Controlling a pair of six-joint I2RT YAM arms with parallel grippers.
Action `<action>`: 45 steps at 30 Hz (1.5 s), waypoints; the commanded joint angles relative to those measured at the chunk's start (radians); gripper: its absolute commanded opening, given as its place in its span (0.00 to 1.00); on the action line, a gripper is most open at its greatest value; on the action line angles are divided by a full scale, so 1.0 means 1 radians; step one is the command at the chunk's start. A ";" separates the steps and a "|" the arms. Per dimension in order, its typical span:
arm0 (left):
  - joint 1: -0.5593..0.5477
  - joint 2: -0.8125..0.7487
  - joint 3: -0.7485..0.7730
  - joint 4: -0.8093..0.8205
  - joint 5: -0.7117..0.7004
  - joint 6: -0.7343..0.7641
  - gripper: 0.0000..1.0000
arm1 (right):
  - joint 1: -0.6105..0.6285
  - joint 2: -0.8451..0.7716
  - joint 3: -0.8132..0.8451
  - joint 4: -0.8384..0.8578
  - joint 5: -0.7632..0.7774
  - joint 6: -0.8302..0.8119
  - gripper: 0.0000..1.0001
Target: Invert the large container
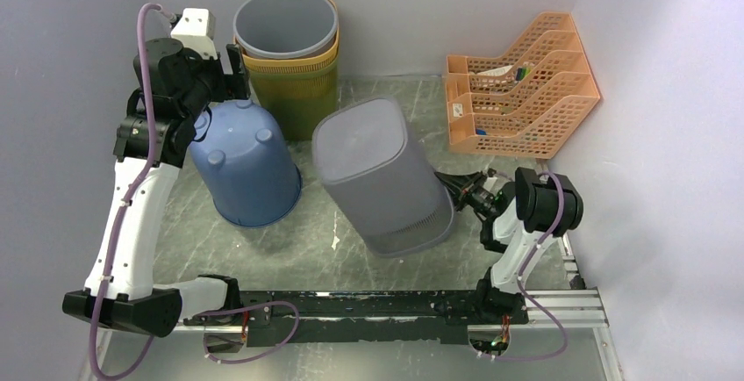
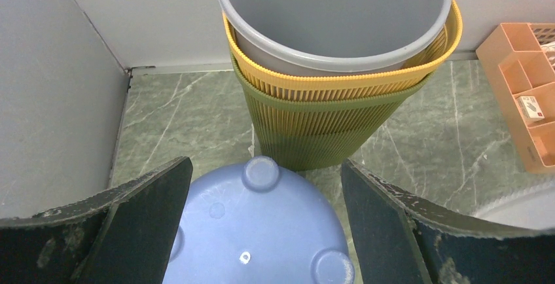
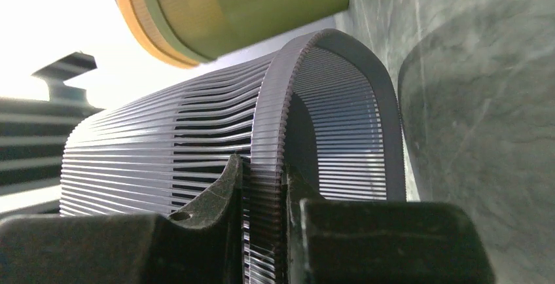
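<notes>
Right tool [image 3: 265, 195] is clenched on the ribbed rim of the large container [image 1: 377, 166], 1 finger inside the mouth and 1 outside. The container sits straight ahead of it, base up and leaning away, mouth angled toward the desk [image 1: 316, 254]. Your right arm is nearer. Left tool [image 2: 266, 166], spread wide, hangs over the blue bucket [image 1: 246, 161].

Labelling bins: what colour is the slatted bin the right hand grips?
Grey slatted bin; top external view shows it best.
</notes>
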State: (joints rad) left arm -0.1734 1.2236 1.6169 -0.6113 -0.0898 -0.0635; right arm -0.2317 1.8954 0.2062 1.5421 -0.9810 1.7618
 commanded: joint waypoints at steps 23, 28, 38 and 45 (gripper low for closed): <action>-0.006 -0.016 0.002 0.001 -0.003 0.036 0.95 | 0.170 0.101 0.217 0.180 0.056 -0.251 1.00; -0.006 -0.010 0.005 -0.001 -0.002 0.043 0.96 | 0.160 -0.005 0.332 -0.314 0.063 -0.535 1.00; -0.006 -0.001 -0.044 0.030 0.009 0.037 0.96 | 0.175 -0.233 0.596 -1.282 0.386 -1.201 1.00; -0.006 0.005 -0.062 0.041 0.012 0.036 0.96 | 0.186 -0.441 0.677 -1.489 0.571 -1.311 1.00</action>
State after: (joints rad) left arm -0.1734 1.2289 1.5665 -0.6071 -0.0891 -0.0303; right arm -0.0525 1.5692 0.8036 0.2462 -0.5476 0.5835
